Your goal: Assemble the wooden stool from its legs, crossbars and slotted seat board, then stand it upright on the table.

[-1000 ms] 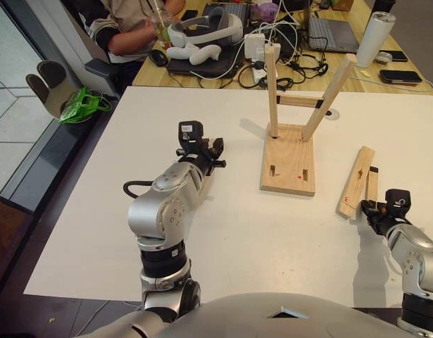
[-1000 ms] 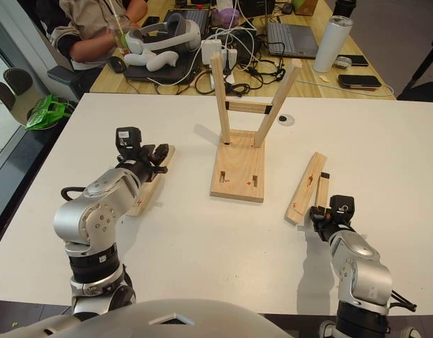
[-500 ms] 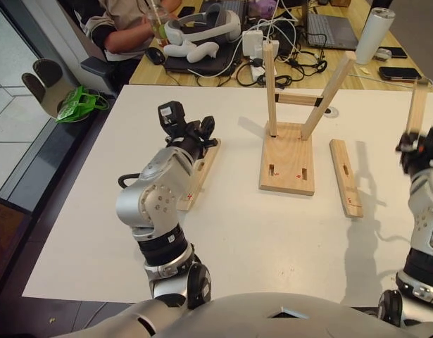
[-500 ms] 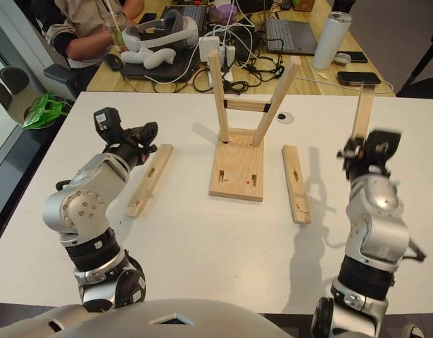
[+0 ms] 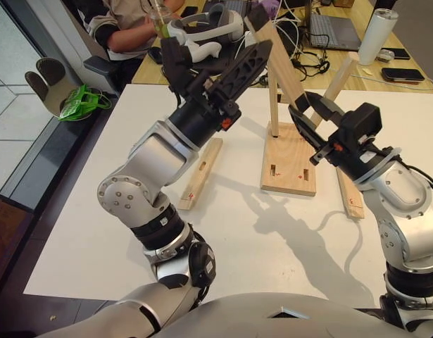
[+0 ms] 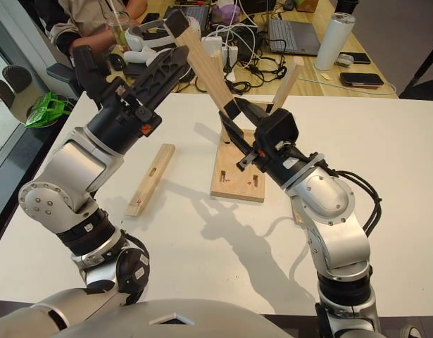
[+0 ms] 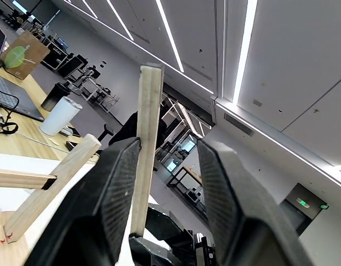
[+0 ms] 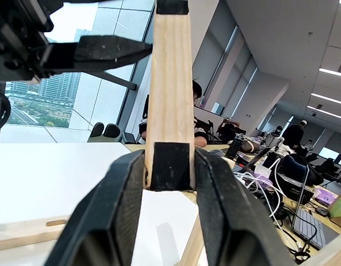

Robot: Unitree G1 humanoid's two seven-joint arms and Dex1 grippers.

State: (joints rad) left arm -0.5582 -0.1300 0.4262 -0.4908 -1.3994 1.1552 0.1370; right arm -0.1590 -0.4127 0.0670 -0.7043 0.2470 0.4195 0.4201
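My right gripper [image 5: 309, 114] is shut on the lower end of a thin wooden crossbar [image 5: 286, 70] with black ends and holds it slanted in the air above the seat board [image 5: 289, 169]. The crossbar's [image 7: 147, 149] upper part lies between the fingers of my raised left gripper [image 7: 169, 144], which is open; one finger touches the bar and a gap shows on the other side. On the slotted seat board stand two legs [image 5: 272, 88] joined by another crossbar [image 5: 298, 101]. One loose leg [image 5: 200, 174] lies to its left and another [image 5: 351, 197] to its right, partly behind my right arm.
The white table [image 5: 96, 211] has free room in front and at the left. Behind it a wooden desk [image 5: 343, 70] carries laptops, cables, a headset, a white tumbler [image 5: 374, 35] and a phone. A green bag [image 5: 81, 104] lies off the table's left edge.
My right gripper lifted the crossbar off the table and swung it left over the seat board. The left arm rose from beside the left leg to the bar's upper end.
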